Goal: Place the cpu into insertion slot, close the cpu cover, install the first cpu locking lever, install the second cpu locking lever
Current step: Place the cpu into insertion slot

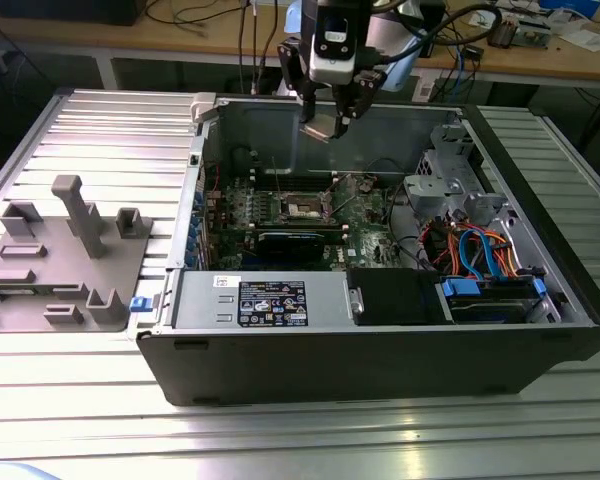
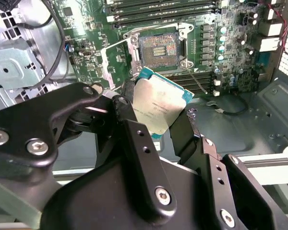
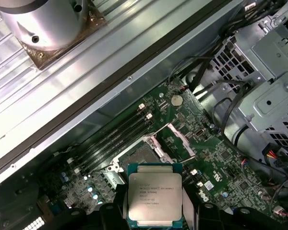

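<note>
My gripper [image 1: 325,118] hangs above the open computer case, shut on the cpu [image 1: 319,128], a flat square chip with a silver-grey top. The chip [image 2: 161,100] is tilted between the black fingers [image 2: 130,103] in the second wrist view. In the first wrist view the cpu [image 3: 153,196] is held by two opposite edges. Below it on the green motherboard [image 1: 242,205] lies the insertion slot [image 1: 305,207], bare with its dark centre showing [image 2: 159,48] [image 3: 138,157]. The cpu cover [image 3: 178,140] [image 2: 116,56] stands swung open beside the slot. A thin lever wire [image 2: 198,81] sticks out near the slot.
The case's back wall [image 1: 260,125] rises just behind the gripper. A drive cage [image 1: 450,185] with orange and blue cables [image 1: 485,250] sits at the exterior view's right. A silver-grey power supply [image 1: 270,300] lies along the front. A grey fixture tray [image 1: 60,255] rests outside the case.
</note>
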